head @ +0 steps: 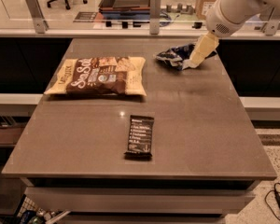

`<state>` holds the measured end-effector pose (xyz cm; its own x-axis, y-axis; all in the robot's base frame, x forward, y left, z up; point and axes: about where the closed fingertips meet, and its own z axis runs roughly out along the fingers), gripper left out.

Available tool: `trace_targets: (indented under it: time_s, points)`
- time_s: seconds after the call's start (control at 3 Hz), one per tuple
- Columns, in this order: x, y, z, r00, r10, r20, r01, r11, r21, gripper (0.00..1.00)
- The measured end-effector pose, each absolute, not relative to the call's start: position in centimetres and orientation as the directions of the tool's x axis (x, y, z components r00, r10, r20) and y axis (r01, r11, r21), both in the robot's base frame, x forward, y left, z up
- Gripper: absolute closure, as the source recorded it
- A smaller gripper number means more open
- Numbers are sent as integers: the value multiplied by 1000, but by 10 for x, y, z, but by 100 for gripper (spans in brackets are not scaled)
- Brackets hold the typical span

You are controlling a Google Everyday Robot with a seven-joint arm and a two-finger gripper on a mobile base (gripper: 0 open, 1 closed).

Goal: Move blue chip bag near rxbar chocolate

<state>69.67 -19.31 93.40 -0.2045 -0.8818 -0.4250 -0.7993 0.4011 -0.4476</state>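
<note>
Claw [192,64] at blue chip bag [172,56] — state cannot be told, rxbar chocolate [140,136] well apart, "Sea Salt" bag [99,76].

We find the gripper [193,62] at the table's [205,125] far right hiding part of the blue chip bag [171,56], its arm [242,3] cut off by the top edge.

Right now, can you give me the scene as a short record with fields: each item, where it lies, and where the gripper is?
surface: brown table
blue bag: back right of the table, crumpled
bar: front middle, lying flat, dark wrapper with white text
big bag: back left, lying flat, cream and brown
gripper: at the right part of the blue bag, reaching in from the upper right; contact unclear
blue bag to bar: far apart, move not yet done
</note>
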Motion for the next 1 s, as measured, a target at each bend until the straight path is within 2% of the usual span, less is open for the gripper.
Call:
trace_targets:
  time_s: [0.67, 1.0]
  points:
    - [725, -185, 879, -251, -883, -397, -838, 404, -367, 0]
    - [725, -185, 878, -252, -883, -397, -839, 404, -366, 0]
